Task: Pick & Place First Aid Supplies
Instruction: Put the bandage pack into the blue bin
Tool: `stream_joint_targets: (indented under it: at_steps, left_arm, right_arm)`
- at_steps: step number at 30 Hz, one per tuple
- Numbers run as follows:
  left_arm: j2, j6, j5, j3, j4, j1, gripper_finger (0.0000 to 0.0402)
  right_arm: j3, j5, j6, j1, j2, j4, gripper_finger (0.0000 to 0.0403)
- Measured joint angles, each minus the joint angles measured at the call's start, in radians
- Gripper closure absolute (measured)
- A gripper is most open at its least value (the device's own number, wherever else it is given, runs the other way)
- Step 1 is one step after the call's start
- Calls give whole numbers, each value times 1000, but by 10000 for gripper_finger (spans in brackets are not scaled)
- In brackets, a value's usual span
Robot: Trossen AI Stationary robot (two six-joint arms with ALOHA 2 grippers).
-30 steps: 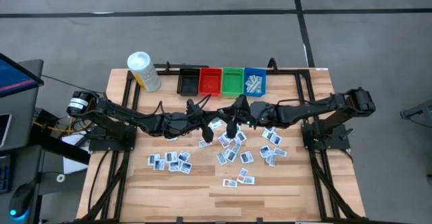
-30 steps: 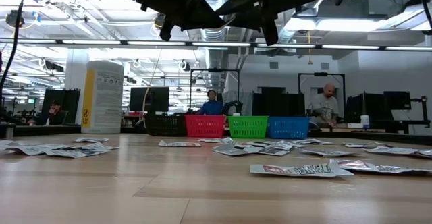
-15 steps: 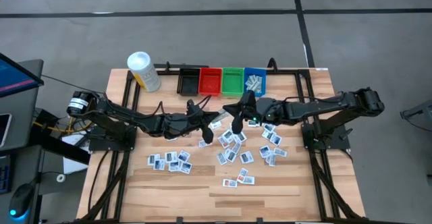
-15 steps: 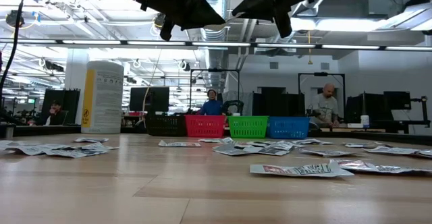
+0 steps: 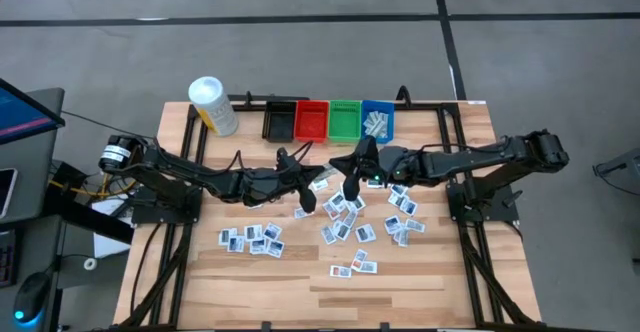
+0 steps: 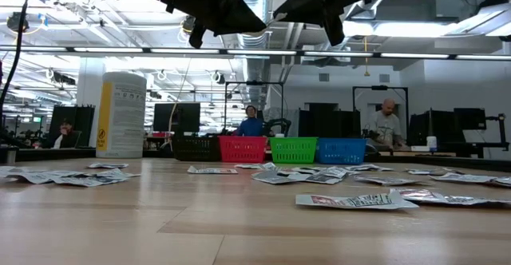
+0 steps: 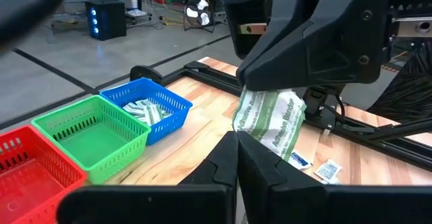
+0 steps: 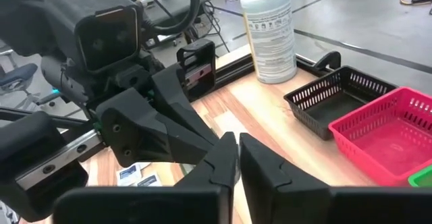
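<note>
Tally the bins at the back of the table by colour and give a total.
Black bin: 1
Red bin: 1
Green bin: 1
Blue bin: 1
Total: 4 bins

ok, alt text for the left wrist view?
The right hand holds a green-and-white packet above the wooden table. Nearby sit a blue bin with packets inside, an empty green bin and a red bin.
</note>
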Motion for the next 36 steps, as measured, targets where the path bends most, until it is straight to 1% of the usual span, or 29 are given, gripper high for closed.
stream_joint_targets:
  at_steps: [8, 13, 17, 21, 23, 25, 27, 29, 30, 36]
  left_arm:
    - [0, -1, 0, 0, 0, 0, 396]
    - [-1, -1, 0, 0, 0, 0, 394]
    - [-1, -1, 0, 0, 0, 0, 393]
    - [-1, -1, 0, 0, 0, 0, 396]
    - [-1, -1, 0, 0, 0, 0, 396]
    - [-1, -1, -1, 0, 1, 0, 394]
    - [-1, -2, 0, 0, 0, 0, 393]
    - [-1, -9, 0, 0, 1, 0, 393]
    - [-1, -10, 0, 0, 1, 0, 393]
    - [-1, -15, 1, 0, 1, 0, 391]
  right_arm:
    - [0, -4, 4, 0, 0, -3, 331]
    - [0, -20, 36, 0, 0, -8, 298]
    - [0, -28, 38, 0, 1, -48, 281]
    - [0, -46, 67, 0, 1, -58, 274]
    - [0, -46, 70, 0, 1, -58, 278]
    - [0, -48, 67, 0, 1, -58, 296]
    - [0, -69, 58, 0, 1, -55, 330]
    - [0, -106, 39, -1, 1, -49, 376]
    - [0, -119, 25, -1, 1, -45, 389]
    - [0, -120, 25, -1, 1, -42, 400]
